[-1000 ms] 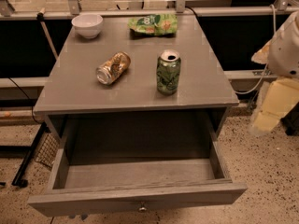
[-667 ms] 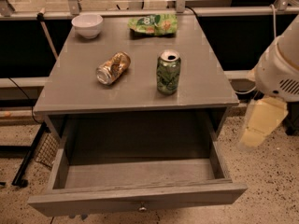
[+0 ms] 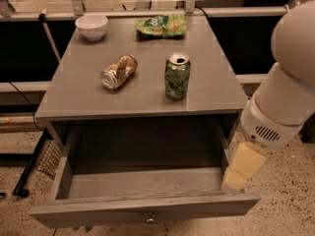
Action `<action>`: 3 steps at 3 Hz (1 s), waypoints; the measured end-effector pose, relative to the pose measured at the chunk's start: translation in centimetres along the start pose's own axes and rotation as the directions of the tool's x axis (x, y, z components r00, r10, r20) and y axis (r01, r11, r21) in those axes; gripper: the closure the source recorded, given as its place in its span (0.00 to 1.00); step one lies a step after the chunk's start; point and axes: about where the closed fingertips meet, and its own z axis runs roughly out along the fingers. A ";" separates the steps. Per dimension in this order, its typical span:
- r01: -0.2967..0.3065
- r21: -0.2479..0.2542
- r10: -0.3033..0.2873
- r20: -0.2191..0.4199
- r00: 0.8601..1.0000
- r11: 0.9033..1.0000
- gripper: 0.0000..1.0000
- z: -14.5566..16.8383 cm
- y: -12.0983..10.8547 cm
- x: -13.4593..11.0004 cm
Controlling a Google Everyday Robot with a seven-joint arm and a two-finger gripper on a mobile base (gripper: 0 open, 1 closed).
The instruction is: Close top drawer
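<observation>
The top drawer point(image 3: 142, 185) is pulled far out below the tabletop point(image 3: 211, 90). The gripper point(image 3: 242, 167) hangs at its right front corner; it is open. On the tabletop are one upright green can point(image 3: 176, 76), one lying golden can point(image 3: 118, 72), one white bowl point(image 3: 91, 26) and one green snack bag point(image 3: 162, 25).

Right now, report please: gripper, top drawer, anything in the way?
Gripper low, at right front corner of top drawer; contact unclear. Drawer wide open, nothing inside. Nothing seen blocking its path.
</observation>
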 end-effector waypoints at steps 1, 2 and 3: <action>-0.024 -0.023 0.023 -0.009 1.000 0.999 0.00 1.2 0.7 0.3; -0.051 -0.031 0.051 -0.006 0.999 0.998 0.00 1.8 0.7 0.7; -0.171 -0.084 0.171 -0.003 0.985 0.982 0.00 6.2 2.9 1.8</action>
